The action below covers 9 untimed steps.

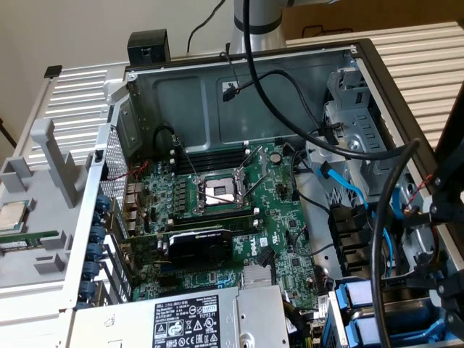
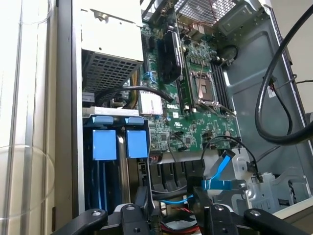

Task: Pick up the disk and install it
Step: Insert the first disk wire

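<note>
One blue disk carrier (image 2: 104, 144) stands upright in the drive cage (image 2: 87, 161) at the corner of the case, just past the power supply (image 2: 110, 58). A second blue carrier (image 2: 137, 143) sits right beside it in the next slot. You only see their blue fronts and latches, with no metal body or label showing, so I can't tell you which one is the disk you want. In the exterior view the same blue carriers (image 1: 360, 297) are at the bottom, toward the exterior view's right, next to the labelled grey power supply (image 1: 181, 322).

The gripper (image 2: 173, 208) has its jaws wide apart with nothing between them. It hangs near the cage, close to both carriers but touching neither. Past the gap you see loose red and blue wires and a row of black bays.

A flat blue data cable (image 2: 220, 166) curls up beside those bays. It also shows in the exterior view (image 1: 341, 185).

The motherboard (image 2: 195, 122) lies flat in the case, its CPU socket (image 2: 205, 83) open and bare. The black graphics card (image 2: 169, 56) is seated between the socket and the power supply.

A thick black cable (image 1: 290, 109) loops down across the open case.

Outside the case, on the exterior view's left, a small silver chip (image 1: 11, 215) lies on a grey tray (image 1: 51, 188), well apart from the gripper.
</note>
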### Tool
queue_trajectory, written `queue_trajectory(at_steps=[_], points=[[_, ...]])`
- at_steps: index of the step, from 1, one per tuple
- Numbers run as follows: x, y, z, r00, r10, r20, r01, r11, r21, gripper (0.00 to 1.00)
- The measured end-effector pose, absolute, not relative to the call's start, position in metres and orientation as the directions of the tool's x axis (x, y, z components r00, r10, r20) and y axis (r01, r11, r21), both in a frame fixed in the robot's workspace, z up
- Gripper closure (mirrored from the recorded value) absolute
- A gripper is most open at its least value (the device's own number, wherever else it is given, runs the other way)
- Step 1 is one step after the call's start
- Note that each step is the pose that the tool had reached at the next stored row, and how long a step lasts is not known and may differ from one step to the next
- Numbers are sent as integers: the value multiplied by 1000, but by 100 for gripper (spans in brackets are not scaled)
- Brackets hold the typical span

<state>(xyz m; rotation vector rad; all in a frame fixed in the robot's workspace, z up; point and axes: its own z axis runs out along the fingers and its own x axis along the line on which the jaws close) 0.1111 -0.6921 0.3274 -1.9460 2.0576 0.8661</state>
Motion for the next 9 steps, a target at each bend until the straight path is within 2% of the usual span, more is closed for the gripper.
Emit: queue_trajectory(at_steps=[9], points=[[116, -692, 328, -121, -854, -505, -956, -36, 291, 50]])
